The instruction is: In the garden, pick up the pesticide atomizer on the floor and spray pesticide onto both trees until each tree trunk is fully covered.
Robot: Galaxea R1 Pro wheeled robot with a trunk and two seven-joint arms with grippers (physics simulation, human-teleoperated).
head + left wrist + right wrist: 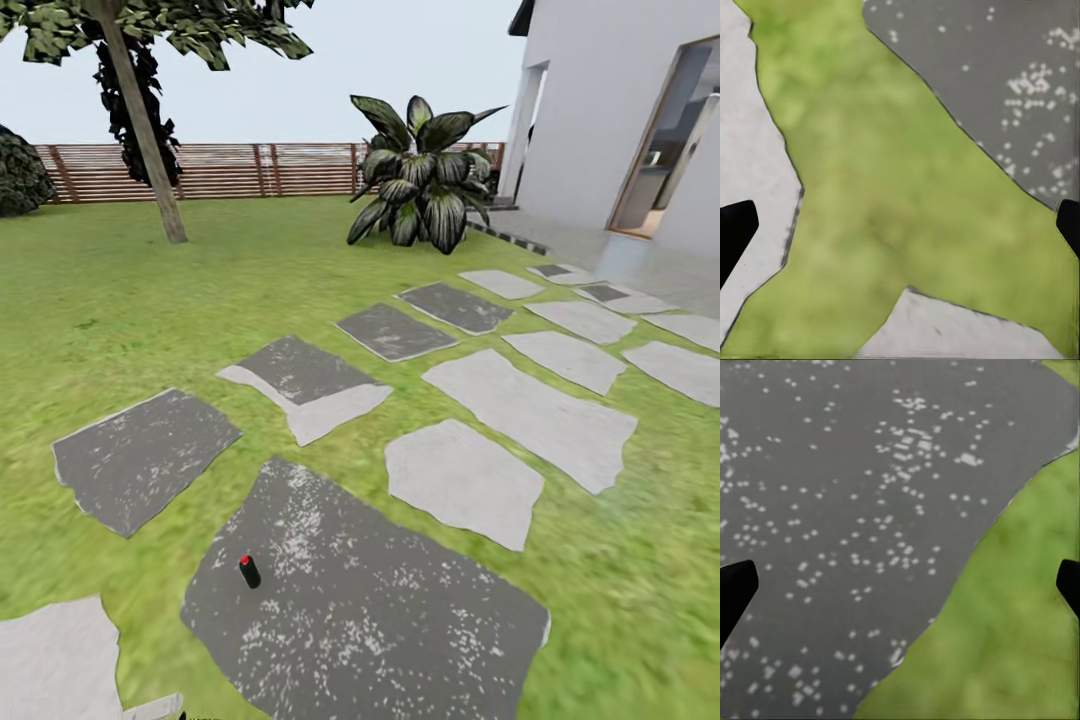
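Out on the garden lawn (120, 300), with the pesticide atomizer (249, 571), a small black bottle with a red cap, standing upright on the large dark speckled paving slab (380, 620) at about 7 o'clock in the head view, near that slab's left edge. Further slabs, pale and dark, stepping away toward 2 o'clock and the white house (620, 110). At 11 o'clock, one leaning tree trunk (145, 130) under a dark crown; behind, the slatted wooden fence (250, 168); at 12 o'clock, a broad-leaved striped plant (420, 175). Left gripper (900, 225) hanging over grass between a pale and a dark slab, fingertips (735, 232) spread wide, gripping nothing. Right gripper (900, 585) likewise spread, over the dark slab's edge, nothing held.
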